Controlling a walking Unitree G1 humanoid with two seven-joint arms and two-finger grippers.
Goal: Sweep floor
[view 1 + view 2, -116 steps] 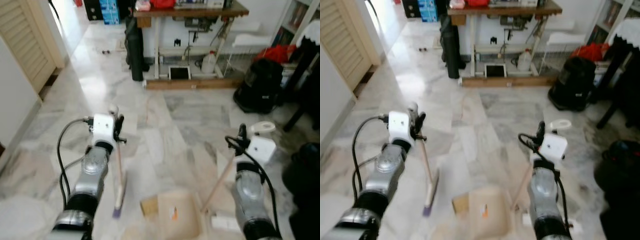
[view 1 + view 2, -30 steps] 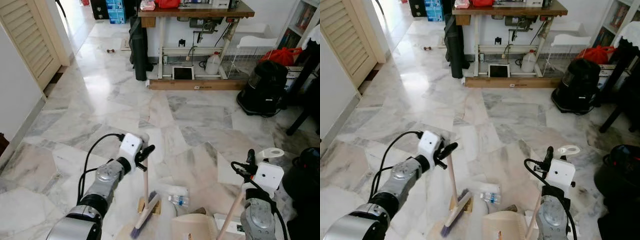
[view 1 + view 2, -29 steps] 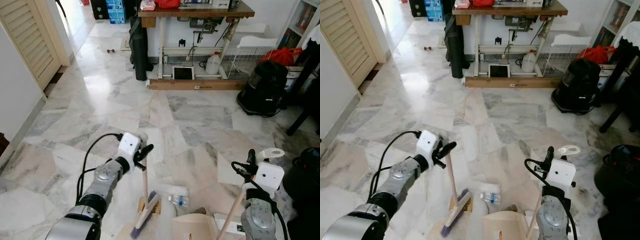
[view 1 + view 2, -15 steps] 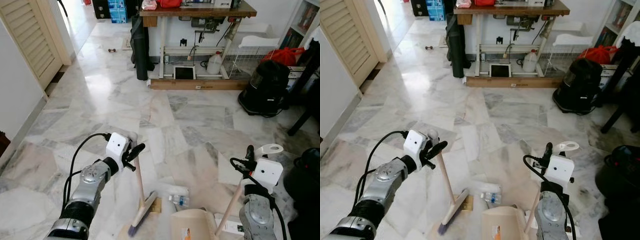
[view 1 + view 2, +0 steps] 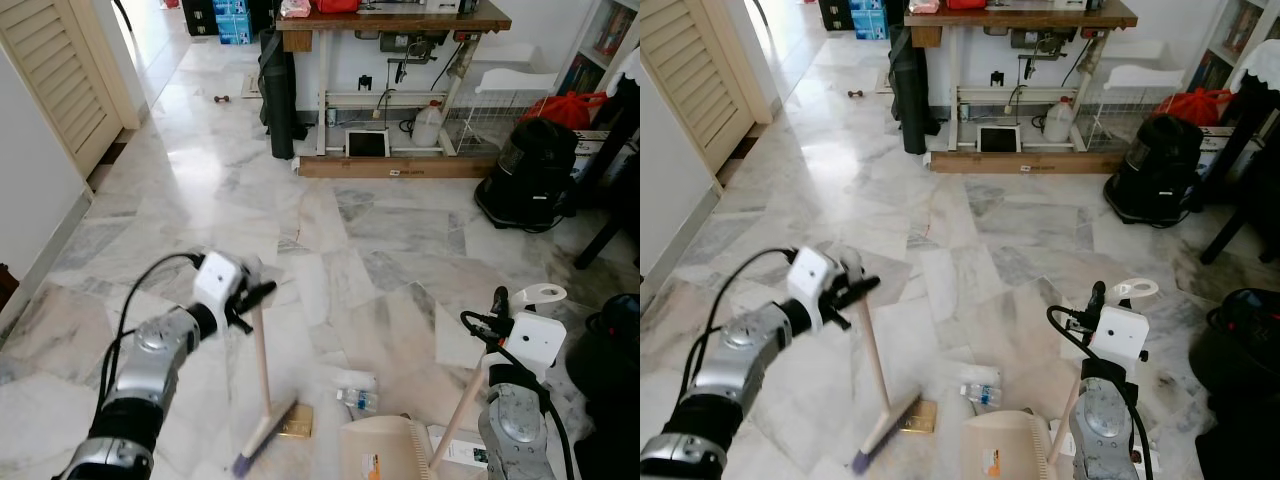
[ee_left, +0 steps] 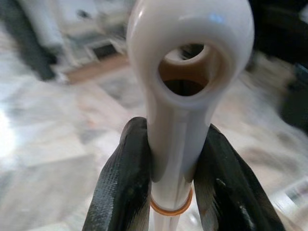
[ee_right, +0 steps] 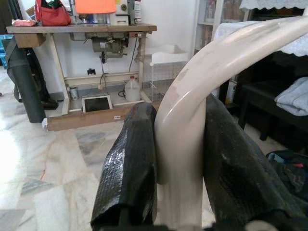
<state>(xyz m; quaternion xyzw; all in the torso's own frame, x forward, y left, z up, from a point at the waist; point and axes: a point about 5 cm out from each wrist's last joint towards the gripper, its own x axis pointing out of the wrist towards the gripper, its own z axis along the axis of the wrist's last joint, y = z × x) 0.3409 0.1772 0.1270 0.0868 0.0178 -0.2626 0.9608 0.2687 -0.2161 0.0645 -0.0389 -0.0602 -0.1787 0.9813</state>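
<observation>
Left gripper (image 6: 168, 187) fingers clamp the broom handle (image 5: 260, 355) just under its white hanging loop, left-centre of the head view. Broom head (image 5: 262, 442) sits on the marble floor (image 5: 200, 200) at bottom centre, touching a small cardboard piece (image 5: 296, 421). Right gripper (image 7: 178, 159) fingers squeeze the beige dustpan handle (image 7: 192, 120); dustpan (image 5: 380, 455) at bottom centre-right, plastic bottle (image 5: 356, 401) just above it.
</observation>
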